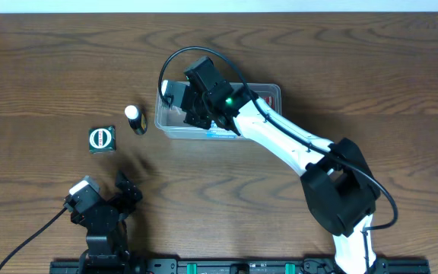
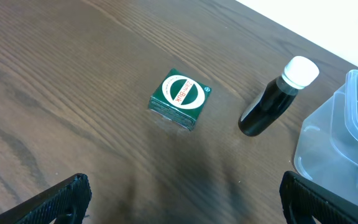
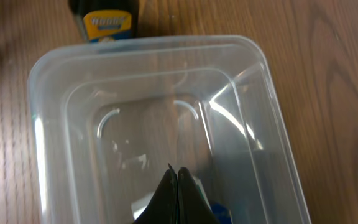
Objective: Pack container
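Container [image 1: 271,93] mid-table, bottle [image 1: 134,120] and small box [image 1: 101,138] to its left

The container lies on the table [image 1: 371,53] about the middle, toward the far side. The bottle sits just beside the container's left end, not touching it. The small box lies left of the bottle and a little nearer the robot, apart from it. The right gripper [image 3: 178,180] hangs over the container's left half, above its floor, fingertips pressed together. The left gripper [image 2: 182,193] is near the table's front edge, before the box and well apart from it, jaws spread wide.
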Robot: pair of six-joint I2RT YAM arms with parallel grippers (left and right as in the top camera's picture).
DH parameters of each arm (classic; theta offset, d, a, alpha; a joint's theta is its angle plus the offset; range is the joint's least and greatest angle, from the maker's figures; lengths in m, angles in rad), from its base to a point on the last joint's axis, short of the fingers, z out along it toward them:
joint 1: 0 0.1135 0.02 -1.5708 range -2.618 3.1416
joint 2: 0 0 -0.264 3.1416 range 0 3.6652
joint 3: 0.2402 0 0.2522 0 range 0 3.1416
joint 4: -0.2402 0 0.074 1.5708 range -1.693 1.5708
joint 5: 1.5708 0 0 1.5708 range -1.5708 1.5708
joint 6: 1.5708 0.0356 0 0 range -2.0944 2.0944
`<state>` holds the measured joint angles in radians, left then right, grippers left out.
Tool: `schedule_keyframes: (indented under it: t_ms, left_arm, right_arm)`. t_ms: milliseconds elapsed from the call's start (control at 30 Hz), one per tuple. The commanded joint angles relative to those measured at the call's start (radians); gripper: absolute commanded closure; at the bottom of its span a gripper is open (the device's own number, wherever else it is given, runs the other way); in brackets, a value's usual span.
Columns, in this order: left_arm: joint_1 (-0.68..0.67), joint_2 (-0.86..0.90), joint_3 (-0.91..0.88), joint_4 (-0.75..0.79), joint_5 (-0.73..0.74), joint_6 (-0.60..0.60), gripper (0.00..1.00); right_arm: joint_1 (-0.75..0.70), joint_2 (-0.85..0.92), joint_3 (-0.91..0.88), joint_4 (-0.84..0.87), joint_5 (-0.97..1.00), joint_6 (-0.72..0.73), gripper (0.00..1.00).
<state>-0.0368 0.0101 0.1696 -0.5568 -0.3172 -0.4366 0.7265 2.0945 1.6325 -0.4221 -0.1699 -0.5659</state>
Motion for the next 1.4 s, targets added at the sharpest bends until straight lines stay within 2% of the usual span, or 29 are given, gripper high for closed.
schedule_keyframes:
  t_ms: [0,167,367,500,1000,1367]
  left_arm:
    - [-0.005,-0.006,-0.018,-0.002,-0.009,0.017,0.02]
    - [-0.005,-0.006,-0.018,-0.002,-0.009,0.017,0.02]
    - [-0.005,-0.006,-0.018,-0.002,-0.009,0.017,0.02]
    - [-0.005,-0.006,-0.018,-0.002,-0.009,0.018,0.02]
    - [-0.005,-0.006,-0.018,-0.002,-0.009,0.017,0.02]
    - [-0.005,-0.006,-0.018,-0.002,-0.009,0.017,0.02]
  right_arm:
    - [-0.006,0.062,0.003,0.013,-0.03,0.065,0.99]
    - [-0.006,0.094,0.003,0.026,-0.012,0.074,0.99]
    - [-0.031,0.094,0.003,0.063,0.111,0.172,0.99]
    - [-0.058,0.094,0.003,0.051,0.117,0.196,0.98]
    - [-0.064,0.083,0.003,0.032,0.117,0.195,0.99]
    - [-0.114,0.077,0.003,-0.125,0.118,0.195,0.99]
